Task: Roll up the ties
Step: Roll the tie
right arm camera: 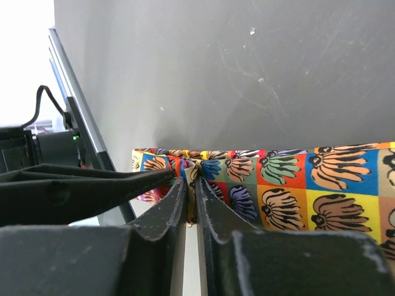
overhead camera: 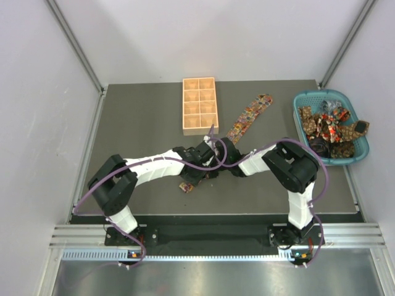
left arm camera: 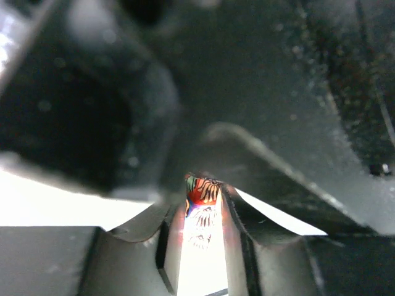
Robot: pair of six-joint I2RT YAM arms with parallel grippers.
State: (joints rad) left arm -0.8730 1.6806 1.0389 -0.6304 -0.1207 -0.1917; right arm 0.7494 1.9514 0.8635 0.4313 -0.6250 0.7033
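Nearest my bases, the narrow end of one tie (overhead camera: 187, 185) pokes out from under my left arm on the dark surface (overhead camera: 136, 123). Just beyond it both wrists meet over the same strip of cloth. My left jaws are part open around a fold of the printed fabric (left arm camera: 200, 206), which shows as a thin sliver between them. My right jaws are pinched on the tie's edge, and the flower-print squares (right arm camera: 296, 185) spread away flat to one side. I see no finished coil at the pinch. Whether a first turn has begun under my wrists I cannot tell, since they cover that spot from above. From there the tie runs on diagonally, lying flat, to its wider pointed end (overhead camera: 262, 102) near the far side, so nearly all its length is still unrolled. To the right, the teal basket (overhead camera: 364, 145) holds a jumbled heap of more ties (overhead camera: 327, 126), none of them rolled as far as I can see. Farthest back, the wooden tray (overhead camera: 199, 105) appears to have nothing in its compartments. I judge the job barely begun: this tie needs winding from the held end onward, and the whole heap waits after it.
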